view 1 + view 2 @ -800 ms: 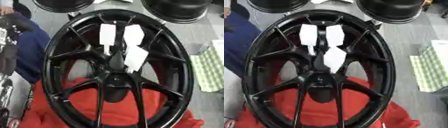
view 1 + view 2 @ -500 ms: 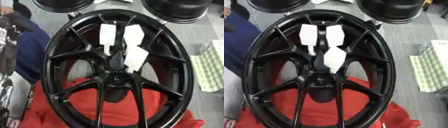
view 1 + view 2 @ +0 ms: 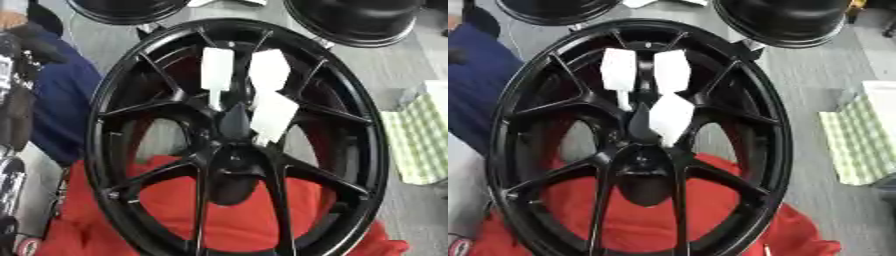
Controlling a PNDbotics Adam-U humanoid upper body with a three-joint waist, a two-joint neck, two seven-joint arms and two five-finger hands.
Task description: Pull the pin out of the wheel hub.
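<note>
A large black spoked wheel [image 3: 105,125] lies face up on a red cloth, and it fills both views. Its hub [image 3: 233,159] is a dark hollow where the spokes meet. Just above the hub a dark grey pointed piece [image 3: 234,120] stands out; I cannot tell whether it is the pin. Three flat white pieces sit over the upper spokes: two side by side [image 3: 217,69] [image 3: 269,69] and one lower [image 3: 273,117] beside the grey piece. My left hand is at the upper left edge of the left view, away from the black wheel; I cannot make out my right hand.
Two more black wheels [image 3: 354,22] [image 3: 127,10] lie beyond the far rim. A green checked cloth [image 3: 420,145] lies on the grey floor at the right. A person in dark blue [image 3: 61,100] is close to the left rim. A black and silver shape [image 3: 10,185] shows at the lower left edge.
</note>
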